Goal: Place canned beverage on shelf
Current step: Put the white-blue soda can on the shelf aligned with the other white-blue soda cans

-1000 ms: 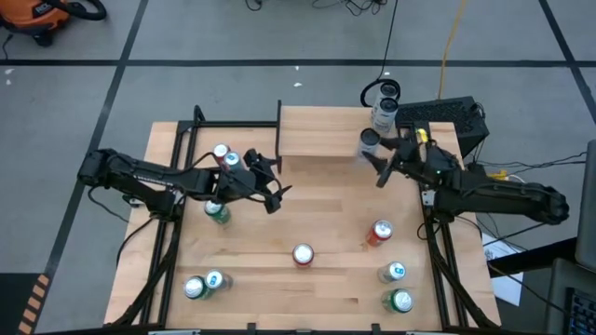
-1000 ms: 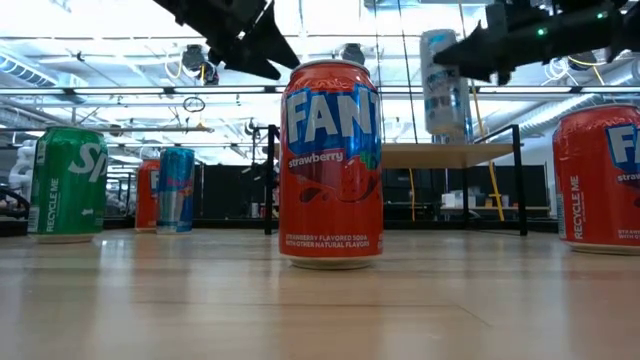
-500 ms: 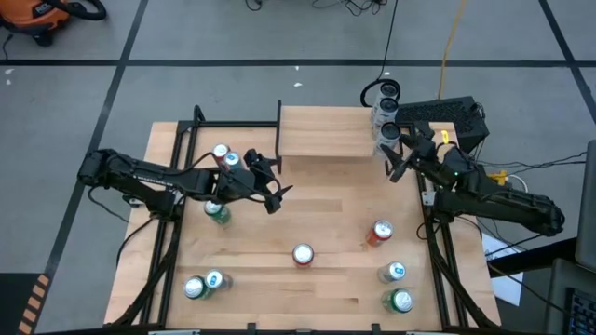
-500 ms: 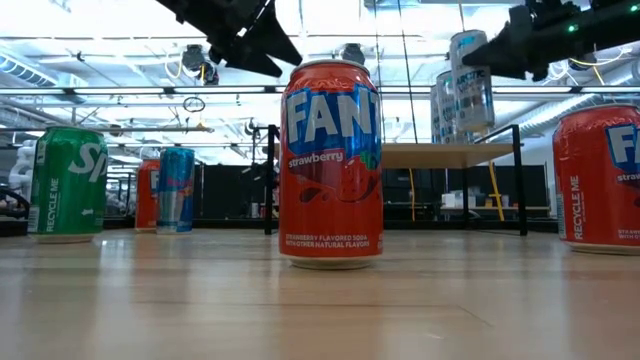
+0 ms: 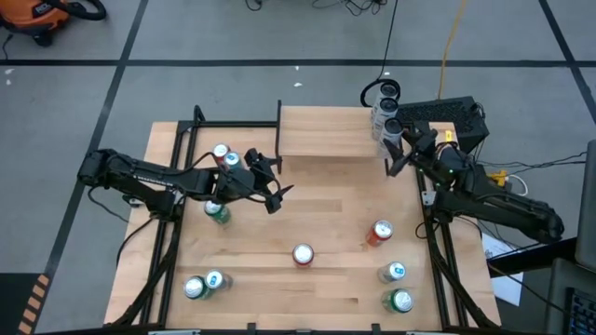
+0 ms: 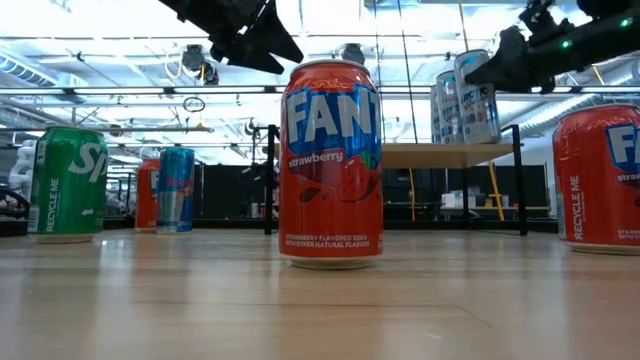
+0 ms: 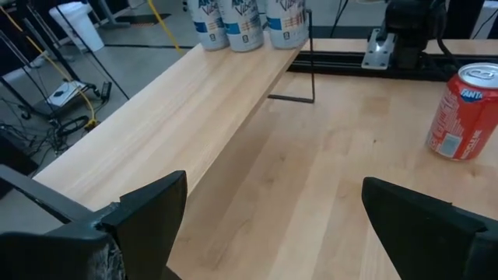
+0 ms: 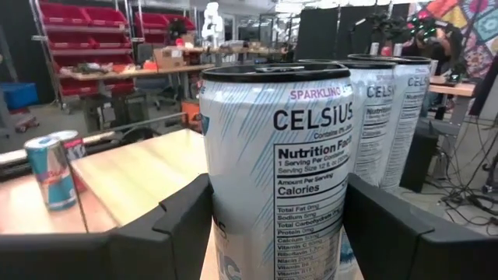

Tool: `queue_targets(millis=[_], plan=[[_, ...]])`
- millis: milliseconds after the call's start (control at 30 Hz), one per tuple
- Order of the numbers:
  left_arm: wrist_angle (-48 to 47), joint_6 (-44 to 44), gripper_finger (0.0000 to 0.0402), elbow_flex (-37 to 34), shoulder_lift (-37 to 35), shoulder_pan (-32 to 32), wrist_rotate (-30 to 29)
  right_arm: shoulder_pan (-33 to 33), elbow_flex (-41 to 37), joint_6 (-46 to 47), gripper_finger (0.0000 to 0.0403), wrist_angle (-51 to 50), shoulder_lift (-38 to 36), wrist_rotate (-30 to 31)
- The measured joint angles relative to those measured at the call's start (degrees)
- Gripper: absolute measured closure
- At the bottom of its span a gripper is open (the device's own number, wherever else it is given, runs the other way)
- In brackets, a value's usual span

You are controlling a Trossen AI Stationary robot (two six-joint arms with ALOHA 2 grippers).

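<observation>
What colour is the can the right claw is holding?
White with pale blue streaks and black Celsius lettering, clearest in the right wrist view.

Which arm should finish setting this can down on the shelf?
The right. Its gripper already has its fingers around a white Celsius can at the shelf's right end, beside two matching cans there. The left gripper hangs empty and open over the table, short of the shelf.

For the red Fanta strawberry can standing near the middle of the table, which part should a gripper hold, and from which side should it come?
The red Fanta strawberry can stands upright and alone on the light-wood tabletop. Probably best to grip its round middle wall, fingers on opposite sides, coming level from the shelf side, where the open left gripper already hangs. The wall is straight and smooth there; the top rim narrows. The right gripper holds a white Celsius can at the shelf.
</observation>
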Motion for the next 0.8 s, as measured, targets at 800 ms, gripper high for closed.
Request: queue_targets(millis=[800], plan=[[0.02,0.04,0.0016,0.02,0.02,0.31,0.0,-3.07,-2.64,-0.68,0.0134,6.14,2.06,-1.64]])
